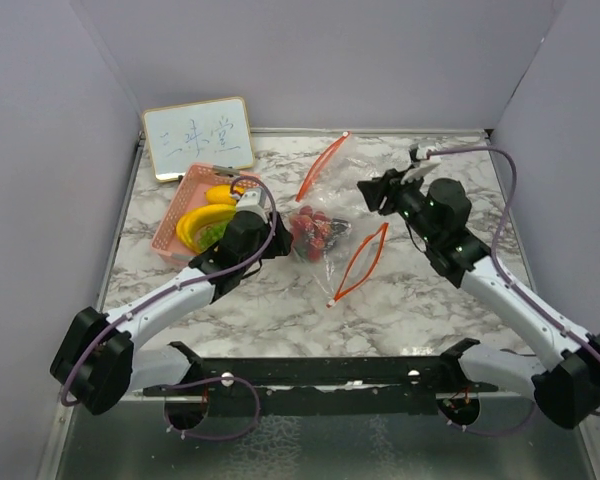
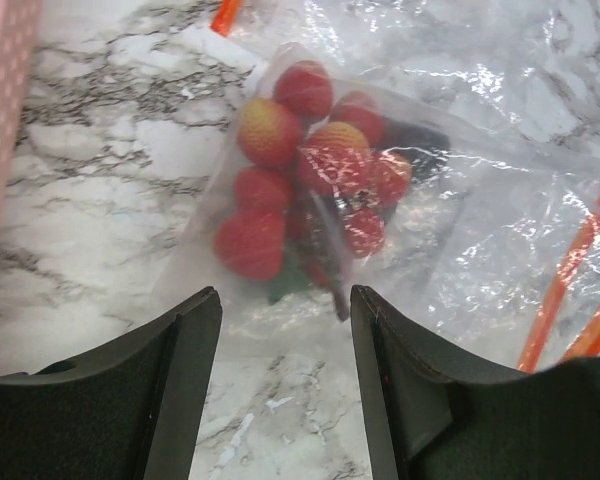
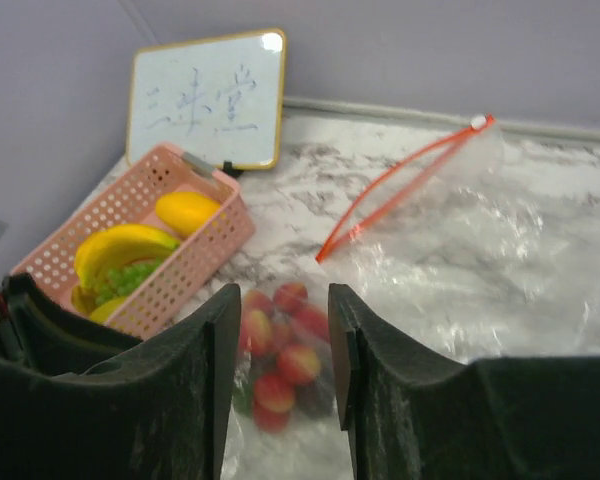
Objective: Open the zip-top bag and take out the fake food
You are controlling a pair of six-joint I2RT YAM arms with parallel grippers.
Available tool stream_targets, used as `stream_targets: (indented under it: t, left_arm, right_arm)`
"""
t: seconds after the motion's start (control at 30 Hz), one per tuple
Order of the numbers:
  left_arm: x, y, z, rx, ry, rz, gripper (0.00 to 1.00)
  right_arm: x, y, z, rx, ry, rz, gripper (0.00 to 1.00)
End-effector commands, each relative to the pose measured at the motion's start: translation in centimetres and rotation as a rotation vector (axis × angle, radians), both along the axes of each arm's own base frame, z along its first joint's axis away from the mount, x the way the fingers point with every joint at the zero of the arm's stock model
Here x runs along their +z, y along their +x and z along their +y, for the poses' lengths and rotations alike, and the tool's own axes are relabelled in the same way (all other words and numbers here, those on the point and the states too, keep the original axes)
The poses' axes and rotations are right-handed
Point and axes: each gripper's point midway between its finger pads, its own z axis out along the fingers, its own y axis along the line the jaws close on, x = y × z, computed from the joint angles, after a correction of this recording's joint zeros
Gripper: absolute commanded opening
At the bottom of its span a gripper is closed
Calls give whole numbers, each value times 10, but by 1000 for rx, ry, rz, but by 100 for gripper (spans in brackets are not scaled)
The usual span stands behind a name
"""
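Only the top view takes in the whole worktop (image 1: 430, 300): two arms, two zip-top bags, one pink basket (image 1: 170, 232) and one whiteboard (image 1: 198, 138). The nearer bag (image 1: 352, 262) has its orange zip parted into a loop, and the red berry cluster (image 1: 311, 231) lies inside it at the closed end. The second bag (image 1: 325, 170) lies flat nearer the back wall.

The left wrist view alone shows the berries closely: they are too bunched to count exactly, with one dark purple bit (image 2: 420, 135) against them under the film. The left gripper (image 2: 285, 310) stands open just short of that bag, holding nothing.

The right wrist view looks into the basket: one lemon (image 3: 187, 210), a banana (image 3: 125, 245) and one green piece (image 3: 130, 278). The right gripper (image 3: 285, 300) hangs above the worktop, fingers parted with nothing between them
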Motion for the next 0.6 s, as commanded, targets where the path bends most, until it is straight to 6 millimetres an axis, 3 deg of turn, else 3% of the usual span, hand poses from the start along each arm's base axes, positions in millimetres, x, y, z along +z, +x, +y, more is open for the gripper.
stream_targets:
  t: [0.0, 0.13, 0.33, 0.57]
  left_arm:
    - [18, 9, -34, -70, -14, -53, 57]
    - [12, 14, -51, -110, -6, -33, 57]
    - [26, 14, -73, -155, -25, -59, 57]
    - [14, 21, -68, -119, 48, -57, 58]
  right_arm:
    - [-36, -36, -46, -113, -18, 55, 34]
    - [-67, -67, -66, -139, -19, 123, 18]
    - [-109, -96, -85, -170, -25, 204, 1]
    - [-143, -106, -51, -10, 82, 275, 1]
